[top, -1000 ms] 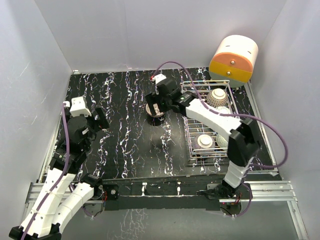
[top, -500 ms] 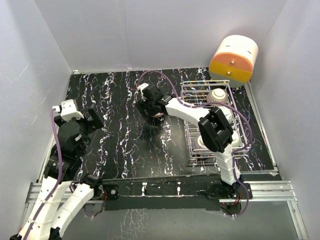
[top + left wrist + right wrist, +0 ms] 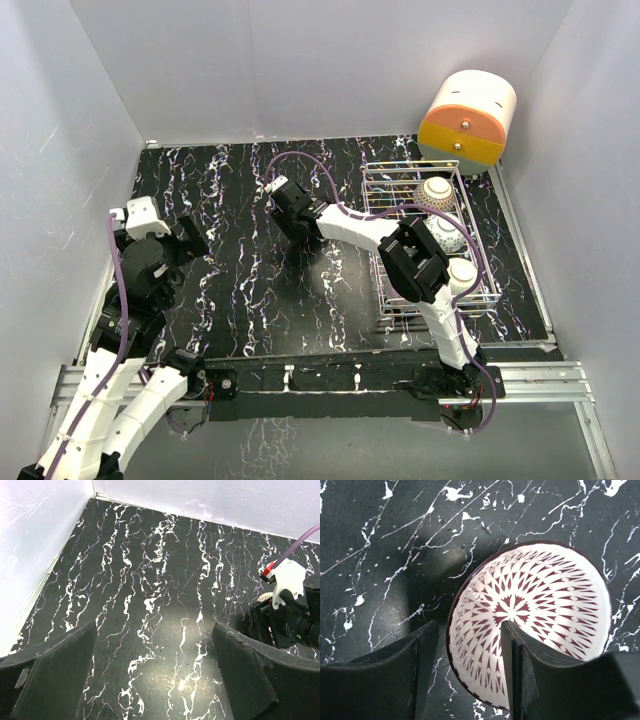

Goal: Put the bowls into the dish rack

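Bowl [image 3: 535, 610] with a white and dark red lattice inside sat upright on the black marbled table [image 3: 230, 180], to the left of the dish rack [image 3: 380, 180] and well apart from it. Your right gripper [image 3: 469, 627] hung directly over it, jaws spread and not closed. One finger was outside the rim and the other over the bowl's inside; whether either touched the ceramic could not be told. In the rack, three pale bowls [image 3: 435, 192] already lay in a row along its right side, undersides showing. The job looked mostly done: this was the only bowl visible outside the rack, and it needed pinching, lifting and carrying across. Your left gripper [image 3: 154, 630] hovered wide open and empty over the table's left side. An orange-and-cream cylinder [image 3: 468, 118] stood beyond the rack's far corner.
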Action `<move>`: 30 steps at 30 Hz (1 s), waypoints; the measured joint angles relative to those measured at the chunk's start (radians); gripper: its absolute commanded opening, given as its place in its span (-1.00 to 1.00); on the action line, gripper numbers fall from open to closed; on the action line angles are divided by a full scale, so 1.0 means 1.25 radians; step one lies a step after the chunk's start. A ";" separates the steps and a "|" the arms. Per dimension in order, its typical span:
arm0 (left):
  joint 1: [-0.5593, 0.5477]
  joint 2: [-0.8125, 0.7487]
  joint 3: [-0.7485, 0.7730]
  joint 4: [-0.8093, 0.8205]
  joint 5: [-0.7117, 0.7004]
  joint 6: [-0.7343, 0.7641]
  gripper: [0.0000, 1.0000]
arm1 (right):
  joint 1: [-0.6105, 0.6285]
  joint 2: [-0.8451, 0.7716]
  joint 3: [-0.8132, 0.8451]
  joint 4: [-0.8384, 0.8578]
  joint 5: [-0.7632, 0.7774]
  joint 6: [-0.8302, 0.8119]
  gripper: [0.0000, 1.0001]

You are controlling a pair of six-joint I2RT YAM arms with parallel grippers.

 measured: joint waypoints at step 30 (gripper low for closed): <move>0.000 -0.002 -0.001 0.000 0.001 0.003 0.94 | -0.051 -0.226 -0.279 0.226 -0.254 0.151 -0.84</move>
